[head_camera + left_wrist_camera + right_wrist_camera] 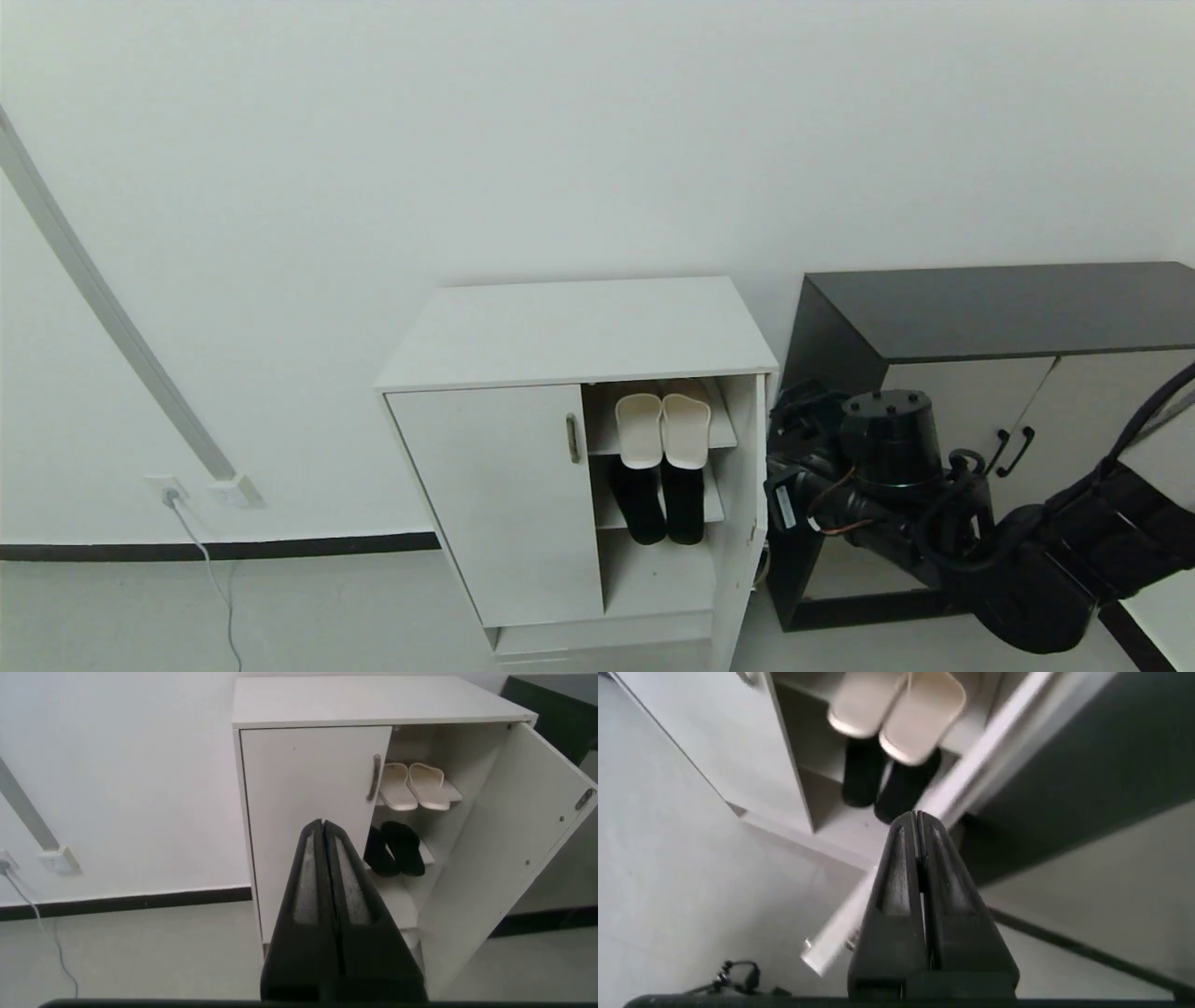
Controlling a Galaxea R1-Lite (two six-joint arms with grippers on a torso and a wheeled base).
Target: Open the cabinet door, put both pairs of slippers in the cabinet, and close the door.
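while its fingers are pressed together on nothing, the right pincer [921, 818] hangs just beside the open right door [990, 747] of the white wooden cabinet [569, 331]. the left pincer [323, 826] (likewise pressed together and holding nothing) sits further back, facing the closed left door [308, 775]. inside the cabinet, the pair of cream slippers [663, 429] lies on the upper shelf, and the pair of black slippers [658, 504] lies on the shelf directly beneath. a dark-topped sideboard [990, 308] stands just right of the cabinet, both against the white wall [560, 140], where a wall socket with a grey cable [166, 490] sits low on the left.
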